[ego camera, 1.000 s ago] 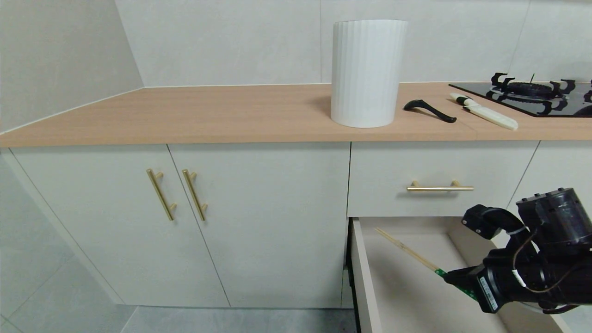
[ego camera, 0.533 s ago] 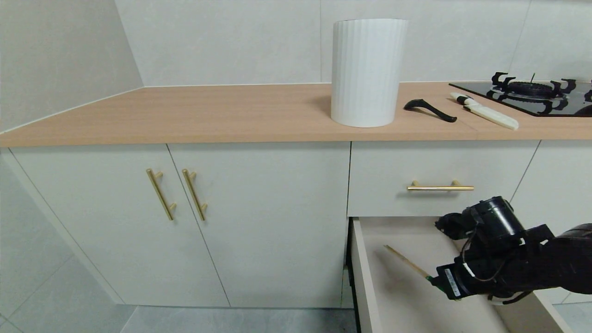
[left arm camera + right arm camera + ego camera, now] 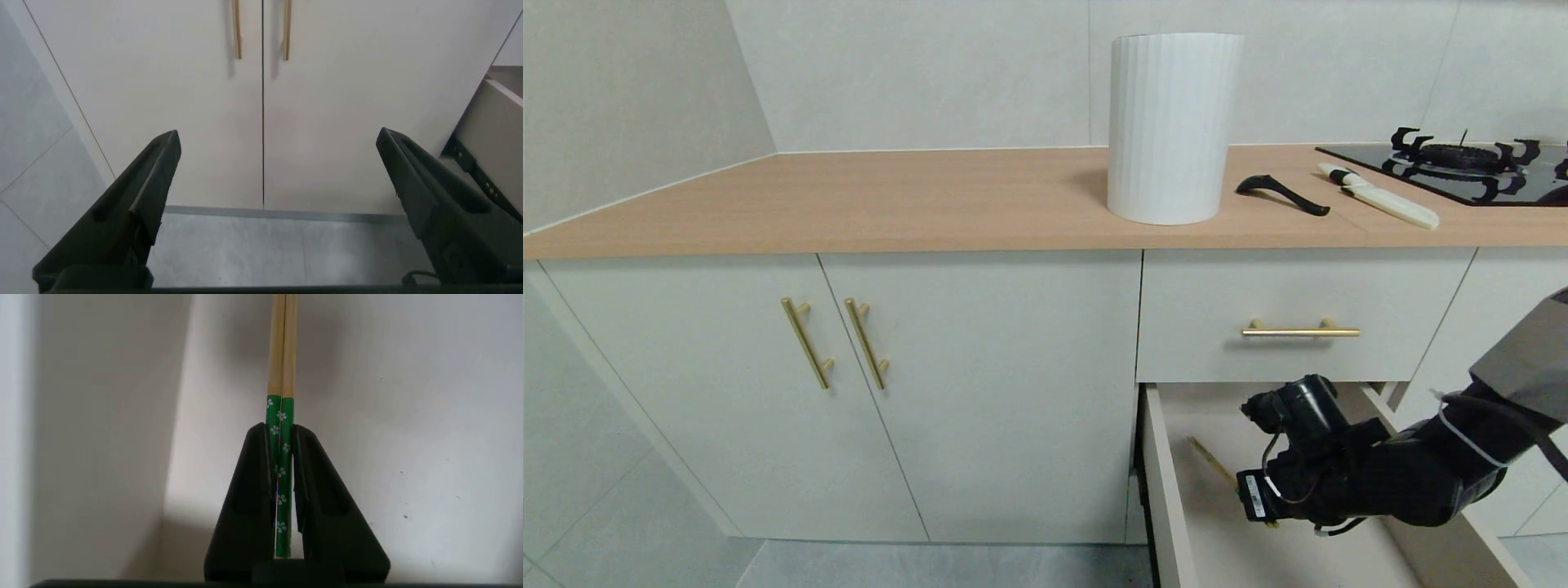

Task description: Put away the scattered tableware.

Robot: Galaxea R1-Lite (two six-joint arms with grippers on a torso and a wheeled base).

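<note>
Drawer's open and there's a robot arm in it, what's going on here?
The robot is tidying tableware. Its right gripper is shut on a pair of chopsticks, holding them low inside the open drawer, not yet released. The left gripper is open and empty, facing the cabinet doors. A black spoon and a white knife lie on the counter, not yet put away.

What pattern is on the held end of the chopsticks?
Green with small white flowers; the chopsticks are otherwise plain wood. Clearest in right wrist view.

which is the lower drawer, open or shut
Open: the lower drawer is pulled out, floor visible, right end effector holding chopsticks over it.
</note>
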